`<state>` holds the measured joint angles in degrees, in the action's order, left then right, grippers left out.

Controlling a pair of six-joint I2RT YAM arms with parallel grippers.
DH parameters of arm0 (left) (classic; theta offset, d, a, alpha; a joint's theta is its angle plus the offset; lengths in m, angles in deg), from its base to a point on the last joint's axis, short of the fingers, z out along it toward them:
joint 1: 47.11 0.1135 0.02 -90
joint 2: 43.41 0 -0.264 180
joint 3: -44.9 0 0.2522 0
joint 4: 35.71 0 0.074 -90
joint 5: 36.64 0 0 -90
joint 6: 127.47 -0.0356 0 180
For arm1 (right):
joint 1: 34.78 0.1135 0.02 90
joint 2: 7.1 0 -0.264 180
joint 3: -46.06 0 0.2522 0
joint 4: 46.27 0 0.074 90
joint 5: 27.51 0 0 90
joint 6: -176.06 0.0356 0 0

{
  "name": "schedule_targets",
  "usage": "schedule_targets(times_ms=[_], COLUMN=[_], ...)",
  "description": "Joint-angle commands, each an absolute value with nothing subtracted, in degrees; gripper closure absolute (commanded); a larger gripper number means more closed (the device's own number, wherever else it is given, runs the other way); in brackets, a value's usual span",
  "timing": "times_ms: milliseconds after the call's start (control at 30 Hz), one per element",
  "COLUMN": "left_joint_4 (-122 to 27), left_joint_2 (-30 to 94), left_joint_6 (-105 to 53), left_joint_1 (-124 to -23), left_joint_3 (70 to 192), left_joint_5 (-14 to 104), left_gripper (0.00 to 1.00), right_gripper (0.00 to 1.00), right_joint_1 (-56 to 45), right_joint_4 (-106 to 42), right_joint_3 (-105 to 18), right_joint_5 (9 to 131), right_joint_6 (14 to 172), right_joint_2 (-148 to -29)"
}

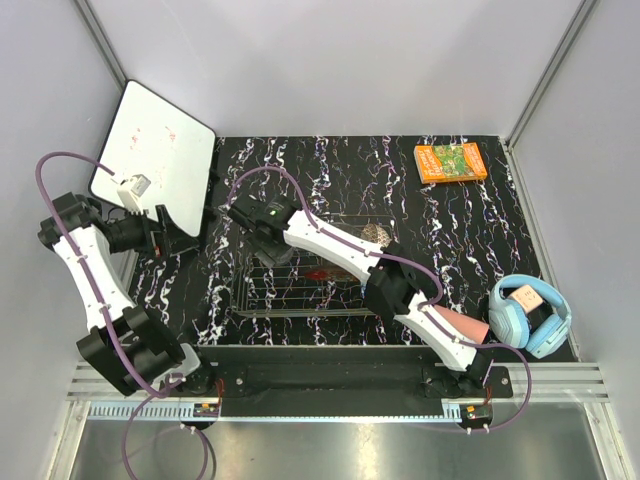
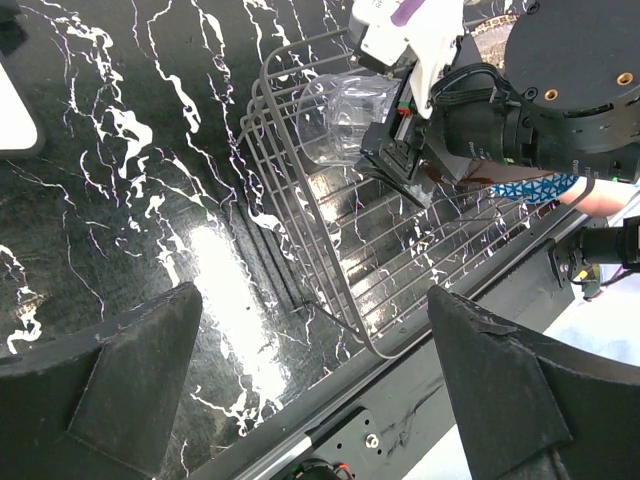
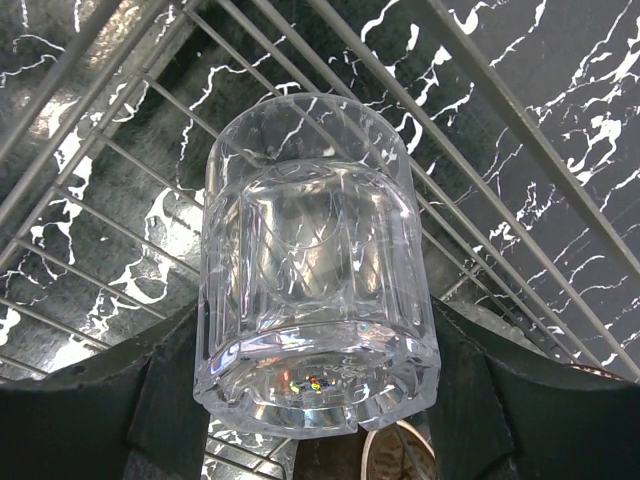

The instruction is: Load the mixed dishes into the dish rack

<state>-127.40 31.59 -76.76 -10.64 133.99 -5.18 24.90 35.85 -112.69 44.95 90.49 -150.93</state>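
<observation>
My right gripper (image 3: 315,405) is shut on the clear glass cup (image 3: 315,290), its thick base toward the camera, just above the wires of the dish rack (image 3: 90,160). In the left wrist view the cup (image 2: 343,115) hangs over the rack's (image 2: 330,235) far end. In the top view the right gripper (image 1: 263,240) is over the rack's (image 1: 300,300) left part. A red dish (image 1: 322,272) and a beige-brown bowl (image 1: 375,235) are in the rack. A blue patterned bowl (image 2: 545,188) shows partly behind the right arm. My left gripper (image 2: 320,385) is open and empty, left of the rack (image 1: 170,232).
A salmon-pink cup (image 1: 465,325) lies by the right arm's base. Blue headphones (image 1: 530,315) sit at the right edge. An orange book (image 1: 450,162) is at the back right. A white board (image 1: 155,150) leans at the back left, close to my left gripper.
</observation>
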Motion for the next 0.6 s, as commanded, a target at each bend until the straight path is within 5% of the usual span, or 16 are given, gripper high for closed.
schedule_targets(times_ms=[0,500,567], left_joint_4=[-127.08,-126.29,-126.20], left_joint_2=[31.30,31.30,31.21], left_joint_6=[-78.34,-78.08,-77.99], left_joint_1=[-10.37,-10.28,-10.28], left_joint_3=[133.72,133.46,133.63], left_joint_5=[-6.93,-7.37,-7.29], left_gripper=[0.01,0.01,0.01], right_gripper=[1.00,1.00,0.84], right_joint_1=[24.90,25.95,25.95], right_joint_4=[33.42,34.12,34.12], right_joint_3=[-114.40,-112.55,-112.55], right_joint_5=[46.31,52.73,52.82], right_joint_6=[89.31,90.02,90.10], right_joint_2=[-150.71,-152.47,-152.64])
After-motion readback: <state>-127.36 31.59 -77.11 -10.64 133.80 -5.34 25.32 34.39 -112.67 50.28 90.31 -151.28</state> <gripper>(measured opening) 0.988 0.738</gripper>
